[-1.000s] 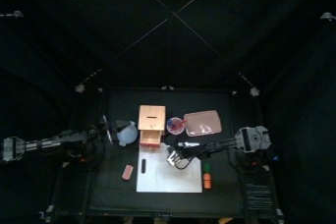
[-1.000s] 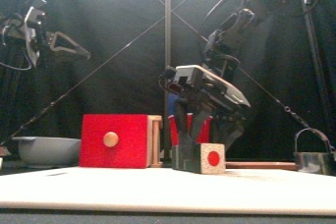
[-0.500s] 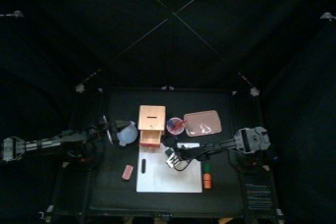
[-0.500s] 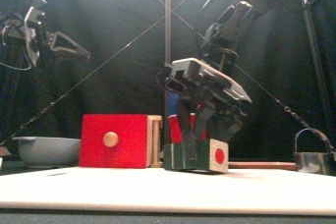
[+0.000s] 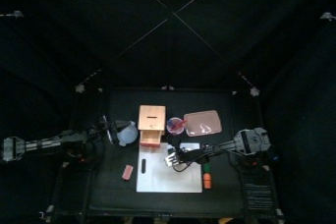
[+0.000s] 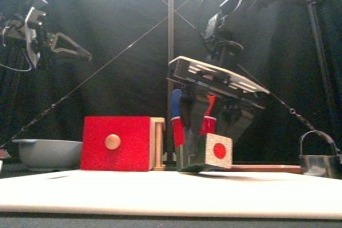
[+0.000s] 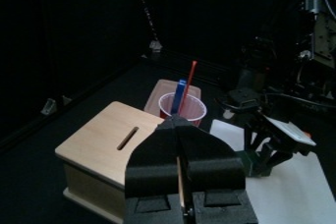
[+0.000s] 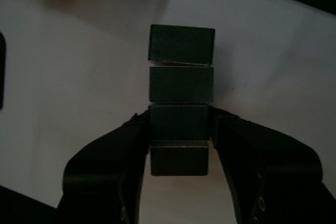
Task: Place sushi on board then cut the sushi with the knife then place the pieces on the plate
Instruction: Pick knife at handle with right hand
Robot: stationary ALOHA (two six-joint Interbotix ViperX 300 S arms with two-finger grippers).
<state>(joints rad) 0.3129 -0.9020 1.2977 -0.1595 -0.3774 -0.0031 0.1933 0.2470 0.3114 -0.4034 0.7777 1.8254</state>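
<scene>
Black tabletop within a curtained booth, seen from the open front toward the back. Nearest the front edge lay the white cutting board, with a small pinkish toy on the table just off its left side and a small orange toy at its right edge; neither could be identified further. On the far part of the board lay the sushi roll, four dark green blocks in a row, its near end face white with a red spot. The right gripper straddled the blocks at one end of the row, its jaws closed on them, no gap showing on either side. Behind the board stood the pale wooden box, its red drawer front facing forward, and just to its right the red cup holding the blue knife and the red knife upright. The blue-grey bowl sat left of the box, and the metal cutter stood at the far right. The pink tray lay behind and to the right of the cup. The left gripper hung above the table's left side near the box, jaws clenched together on nothing.
</scene>
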